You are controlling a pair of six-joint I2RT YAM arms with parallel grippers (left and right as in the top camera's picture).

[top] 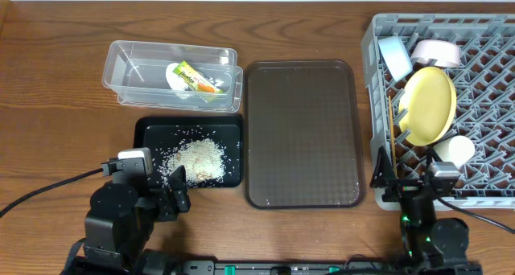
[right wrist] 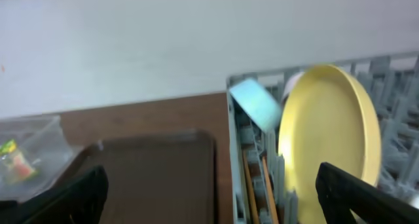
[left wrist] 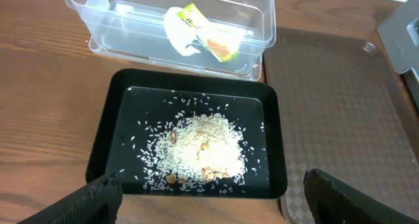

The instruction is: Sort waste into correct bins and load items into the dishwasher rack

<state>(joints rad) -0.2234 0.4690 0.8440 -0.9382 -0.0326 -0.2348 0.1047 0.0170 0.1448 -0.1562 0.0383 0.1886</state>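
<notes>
- The dishwasher rack (top: 372,82) stands just ahead of my right gripper (right wrist: 213,185), whose 2 fingers are spread wide and hold nothing.
- The brown serving tray (top: 302,134) lies ahead, between my 2 grippers.
- The clear tub (left wrist: 262,14), beyond the black tray (left wrist: 105,119), holds the snack wrapper (left wrist: 203,37).
- My left gripper (left wrist: 213,178), fingers spread and empty, hangs at the black tray's near edge.
- The yellow plate (right wrist: 334,132) stands on edge ahead of my right finger, with the chopsticks (right wrist: 252,185) beside it.
- Rice scraps (left wrist: 203,145) lie heaped ahead of my left fingers.
</notes>
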